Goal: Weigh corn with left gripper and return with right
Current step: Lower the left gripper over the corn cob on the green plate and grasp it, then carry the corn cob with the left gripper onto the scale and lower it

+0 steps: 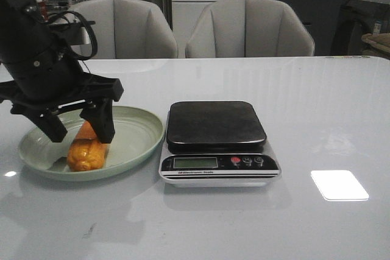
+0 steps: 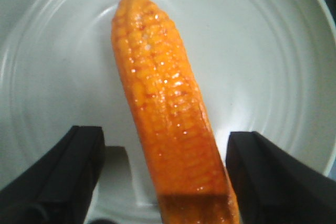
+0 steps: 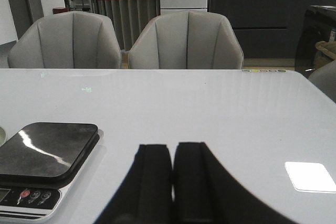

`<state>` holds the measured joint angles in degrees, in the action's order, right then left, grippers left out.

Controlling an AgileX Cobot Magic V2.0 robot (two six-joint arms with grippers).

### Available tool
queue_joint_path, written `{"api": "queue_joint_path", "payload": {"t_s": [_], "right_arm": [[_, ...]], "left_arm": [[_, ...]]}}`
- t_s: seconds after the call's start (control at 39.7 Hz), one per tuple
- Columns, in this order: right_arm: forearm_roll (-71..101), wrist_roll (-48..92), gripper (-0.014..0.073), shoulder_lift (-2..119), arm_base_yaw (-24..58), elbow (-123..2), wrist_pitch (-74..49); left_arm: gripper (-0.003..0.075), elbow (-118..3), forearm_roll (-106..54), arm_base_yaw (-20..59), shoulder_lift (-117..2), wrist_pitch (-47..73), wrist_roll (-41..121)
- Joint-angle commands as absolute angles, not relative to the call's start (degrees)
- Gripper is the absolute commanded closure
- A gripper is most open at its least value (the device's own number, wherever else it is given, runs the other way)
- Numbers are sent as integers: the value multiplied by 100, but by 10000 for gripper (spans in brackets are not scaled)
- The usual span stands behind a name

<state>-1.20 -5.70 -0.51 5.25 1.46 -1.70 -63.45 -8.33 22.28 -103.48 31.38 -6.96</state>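
Observation:
The orange-yellow corn [image 1: 86, 148] lies in a pale green plate [image 1: 131, 140] at the left of the table. My left gripper [image 1: 79, 127] is open and hangs over the plate, its two black fingers astride the cob without touching it. In the left wrist view the corn [image 2: 165, 103] runs between the spread fingers [image 2: 68, 166], nearer the right one. The scale [image 1: 216, 141] with its dark platform stands just right of the plate, with nothing on it. My right gripper [image 3: 172, 153] is shut and empty over bare table right of the scale [image 3: 44, 156].
Two grey chairs [image 1: 247, 28] stand behind the table's far edge. A bright light patch [image 1: 339, 184] lies on the white tabletop at the right. The scale's display and buttons [image 1: 247, 161] face the front.

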Motion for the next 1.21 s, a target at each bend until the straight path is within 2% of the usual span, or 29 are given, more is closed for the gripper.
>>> {"api": "queue_joint_path", "payload": {"t_s": [0.0,0.33,0.5,0.98,1.11,1.18], "right_arm": [[-177,-530,428,-161,501,209,316],[-177,-530,428,-166,501,209,317],[-177,-530,428,-166,501,209,317],[-177,-530,428,-166,501,209,317],[-177,-530,428,-166,501,209,317],[-177,-530,428,-166,501,209,317]], "left_arm": [[213,-6529,-1176,2284,-10213,3070,-602],[509,-6750,-1461,2344,-10412,3261,-364],[608,-7417,-1929,2462,-10390,3431,-364],[596,-8448,-2616,3363,-10900,3140,-364],[537,-8529,-2718,3414,-11005,2993,-364],[462,-8542,-2794,3425,-11077,2981,-364]]}}
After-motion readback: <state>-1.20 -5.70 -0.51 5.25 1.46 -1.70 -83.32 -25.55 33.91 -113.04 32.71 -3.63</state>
